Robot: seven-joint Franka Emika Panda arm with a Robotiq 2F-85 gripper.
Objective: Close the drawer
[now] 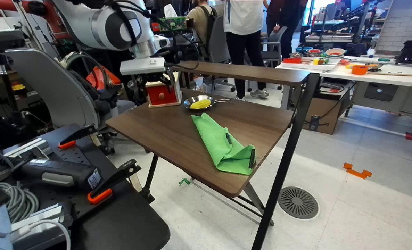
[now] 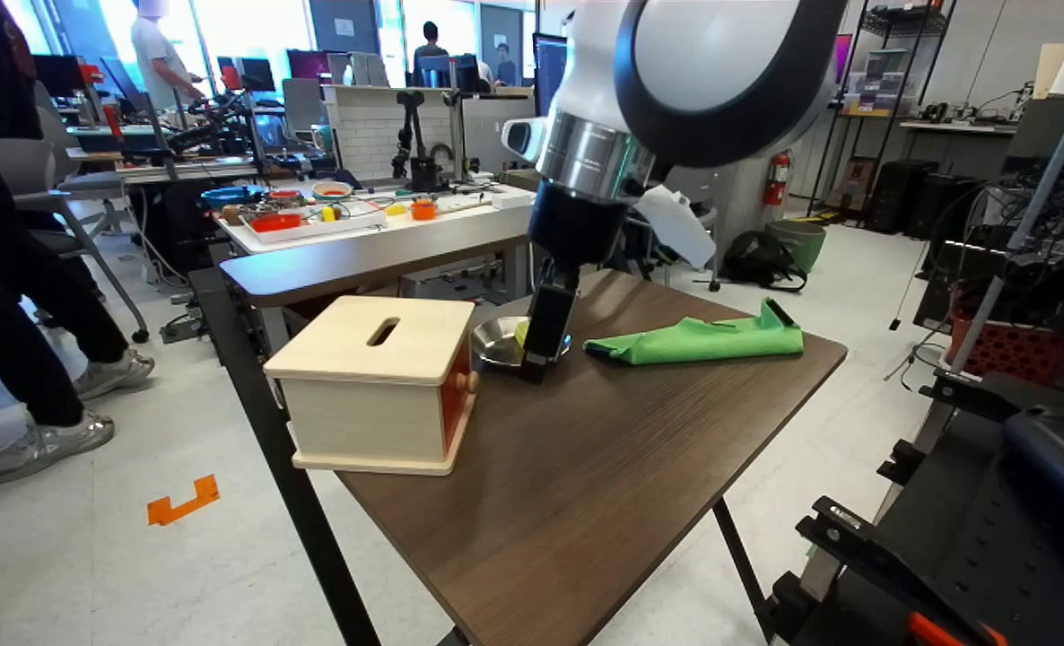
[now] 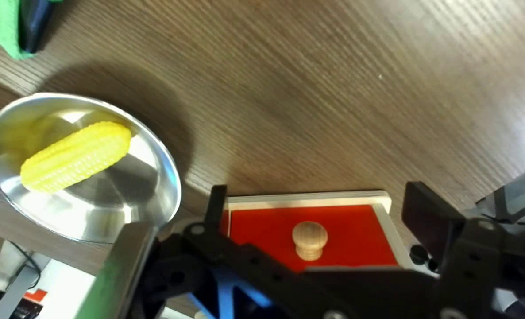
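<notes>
The drawer's red front [image 3: 262, 228] with its round wooden knob [image 3: 310, 239] shows in the wrist view, its far part hidden by my gripper. The drawer [image 2: 456, 404] sits in a pale wooden box [image 2: 361, 417] with a slotted lid. Its front looks about flush with the box in an exterior view. The red front [image 1: 155, 99] also shows in an exterior view, partly behind my gripper. My gripper [image 3: 318, 188] is open and empty, its fingers apart on either side of the drawer front. In an exterior view the gripper [image 2: 539, 359] points down in front of the knob, apart from it.
A metal pan [image 3: 143, 217] with a yellow corn [image 3: 76, 157] stands close beside the box. A green cloth [image 1: 223, 147] with black clips lies on the brown table [image 1: 171, 128]. A raised shelf [image 1: 247, 72] runs along the table's back. A grey chair [image 1: 58, 86] stands beside it.
</notes>
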